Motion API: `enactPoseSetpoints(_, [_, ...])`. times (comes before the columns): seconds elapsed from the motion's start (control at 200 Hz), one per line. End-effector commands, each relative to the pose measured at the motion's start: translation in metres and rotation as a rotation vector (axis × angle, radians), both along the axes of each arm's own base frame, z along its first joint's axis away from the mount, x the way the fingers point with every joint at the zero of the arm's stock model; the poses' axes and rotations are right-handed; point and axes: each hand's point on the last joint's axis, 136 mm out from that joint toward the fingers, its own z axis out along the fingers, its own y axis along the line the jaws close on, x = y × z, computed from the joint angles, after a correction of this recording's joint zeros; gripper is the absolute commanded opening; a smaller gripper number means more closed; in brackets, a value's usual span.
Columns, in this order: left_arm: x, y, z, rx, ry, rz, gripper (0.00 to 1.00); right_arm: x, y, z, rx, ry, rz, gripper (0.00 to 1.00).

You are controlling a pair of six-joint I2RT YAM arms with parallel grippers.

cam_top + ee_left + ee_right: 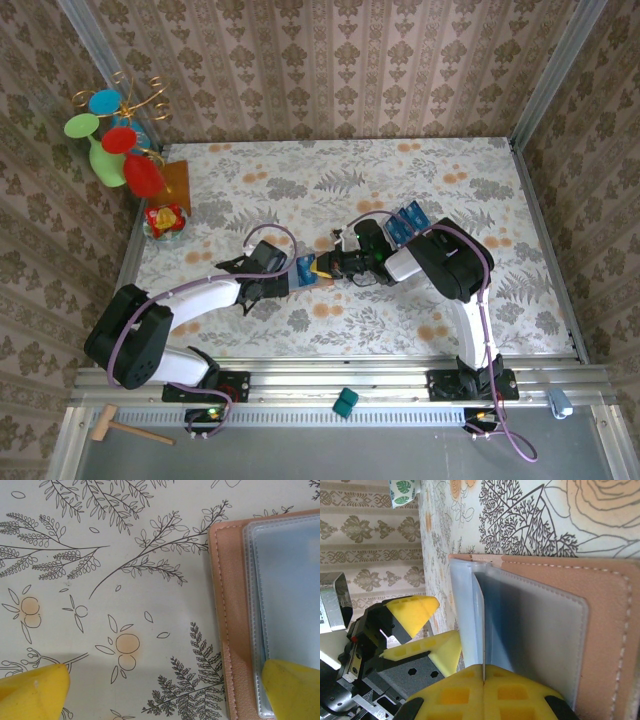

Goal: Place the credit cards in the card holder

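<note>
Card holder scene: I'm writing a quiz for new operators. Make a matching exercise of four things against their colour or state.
Things:
1 left gripper
2 right gripper
3 card holder
4 credit cards

Colour or state:
a pinkish-brown, lying open on the table
b shut on a sleeve of the card holder
c blue, close by the right arm
d open

Pairs: 1-d, 2-b, 3-a, 4-c

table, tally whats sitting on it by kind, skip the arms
card holder: 1
cluster of blue credit cards: 1 (single cards too small to count)
amber square: 1
gold rack with coloured goblets: 1
small red-and-yellow object: 1
total: 5
</note>
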Motion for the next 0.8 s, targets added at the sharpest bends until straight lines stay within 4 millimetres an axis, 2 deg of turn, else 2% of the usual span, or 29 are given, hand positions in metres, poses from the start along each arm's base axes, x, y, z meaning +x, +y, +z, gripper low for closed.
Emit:
enactPoseSetpoints(0.0, [-0.002,0.0026,-0.0032,0.023,0.012,0.009,1.0,-0.0186,-0.0054,-0.0382,-0.089,0.133,0.018,0.0])
enactPoseSetpoints(0.42, [-0.0023,0.002,-0.0036,0.022,0.012,0.008,1.0,-0.0192,0.0022,-0.0386,-0.09,0.136,0.036,0.0])
enactPoseSetpoints(0.795, [-0.0022,0.002,-0.0035,0.021,0.011,0.01,1.0,-0.022,-0.0048,-0.0399,-0.109,0.142,0.024,0.0])
